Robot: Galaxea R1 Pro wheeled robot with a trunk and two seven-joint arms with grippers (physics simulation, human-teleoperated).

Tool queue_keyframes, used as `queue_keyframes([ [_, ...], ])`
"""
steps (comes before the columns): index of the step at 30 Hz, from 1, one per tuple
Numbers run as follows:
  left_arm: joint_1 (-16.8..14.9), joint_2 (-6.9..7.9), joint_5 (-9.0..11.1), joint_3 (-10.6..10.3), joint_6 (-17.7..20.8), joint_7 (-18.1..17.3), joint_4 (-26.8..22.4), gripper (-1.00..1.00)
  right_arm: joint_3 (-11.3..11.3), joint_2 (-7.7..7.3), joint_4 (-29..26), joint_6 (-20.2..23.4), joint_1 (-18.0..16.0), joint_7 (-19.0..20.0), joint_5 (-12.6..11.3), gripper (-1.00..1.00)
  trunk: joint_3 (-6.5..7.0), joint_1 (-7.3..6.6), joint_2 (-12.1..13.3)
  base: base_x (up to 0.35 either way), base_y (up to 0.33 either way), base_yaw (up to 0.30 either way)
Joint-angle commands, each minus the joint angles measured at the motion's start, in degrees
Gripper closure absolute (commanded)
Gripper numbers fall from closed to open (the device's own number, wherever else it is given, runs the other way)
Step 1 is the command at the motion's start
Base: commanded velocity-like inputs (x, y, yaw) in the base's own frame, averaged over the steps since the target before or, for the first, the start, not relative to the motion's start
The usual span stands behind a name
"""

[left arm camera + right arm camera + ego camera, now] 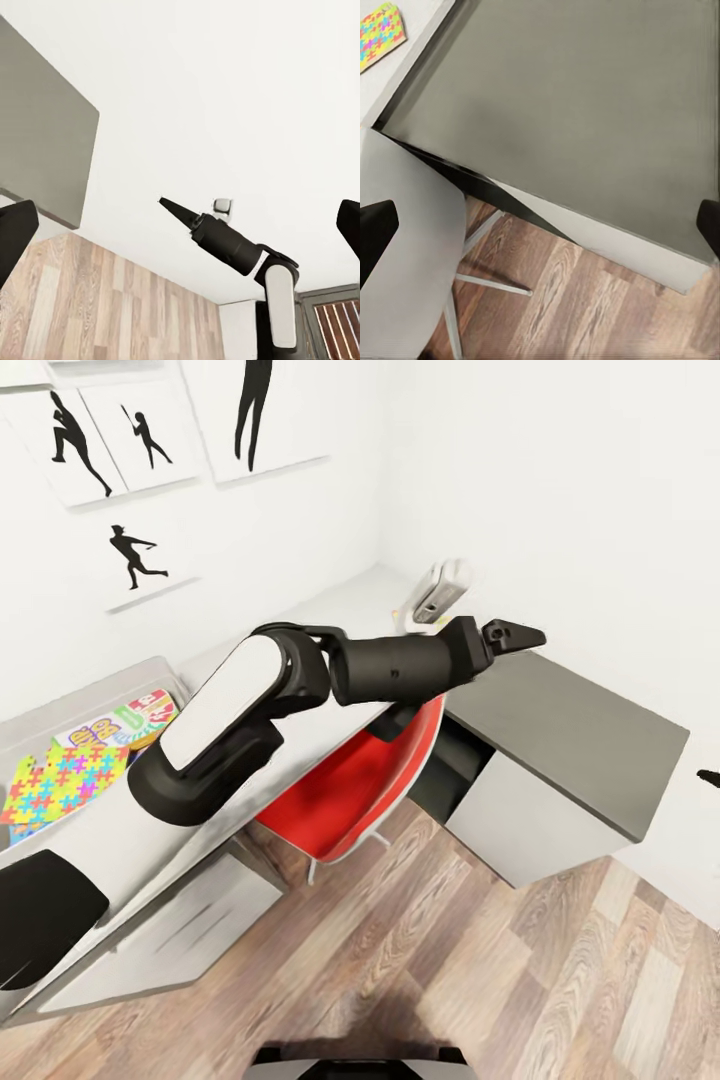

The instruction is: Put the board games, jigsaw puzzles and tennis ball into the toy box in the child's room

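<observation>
jigsaw puzzle on table; chair beneath

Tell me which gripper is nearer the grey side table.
Right, probably. The right gripper hovers over the side table's edge, beside the red chair. The left gripper sits farther off: its wrist camera sees the table to one side and the right forearm at a distance.

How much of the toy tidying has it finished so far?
One jigsaw and a board game seem to lie in the toy box already. Nothing is in hand: the right fingers and left fingers are spread, empty. Another jigsaw waits on the table.
</observation>
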Motion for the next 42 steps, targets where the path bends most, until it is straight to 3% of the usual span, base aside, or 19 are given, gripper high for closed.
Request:
queue_keyframes([
  [1,0.0,0.02,0.5,0.1,0.0,0.5,0.0,-1.00,-0.1,-0.01,0.0,0.3,-0.1,0.6,0.6,-1.00,0.00,0.03,-0.1,0.000,0.000,-0.165],
  [6,3.3,2.78,0.5,4.3,2.8,0.4,-0.1,-1.00,1.1,0.12,0.0,0.2,-0.1,0.6,0.6,-1.00,0.41,0.03,-0.1,0.000,0.000,-0.165],
  [11,4.7,3.80,0.5,6.3,4.8,0.4,-0.1,-1.00,1.5,0.16,0.0,0.1,-0.1,0.6,0.6,-1.00,0.82,0.03,-0.1,0.000,0.000,-0.165],
  [29,7.6,4.93,0.6,10.2,6.8,0.3,0.0,-1.00,2.2,0.30,0.0,0.1,-0.1,0.7,0.6,-1.00,2.29,0.03,-0.1,0.002,0.000,-0.165],
  [31,7.8,5.00,0.6,10.4,6.9,0.3,0.0,-1.00,2.7,0.40,0.0,0.1,-0.1,0.6,0.6,-1.00,2.46,0.03,-0.1,0.054,0.000,-0.165],
  [36,8.9,5.20,0.6,10.8,7.1,0.3,0.0,-1.00,6.8,1.24,0.0,0.0,-0.1,0.6,0.7,-1.00,2.87,0.03,-0.1,0.163,0.000,-0.165],
  [42,9.4,5.22,0.6,11.0,7.9,0.3,0.0,-1.00,10.1,1.93,0.0,-0.1,-0.1,0.5,1.0,-1.00,3.36,0.03,-0.1,0.261,0.000,-0.165],
])
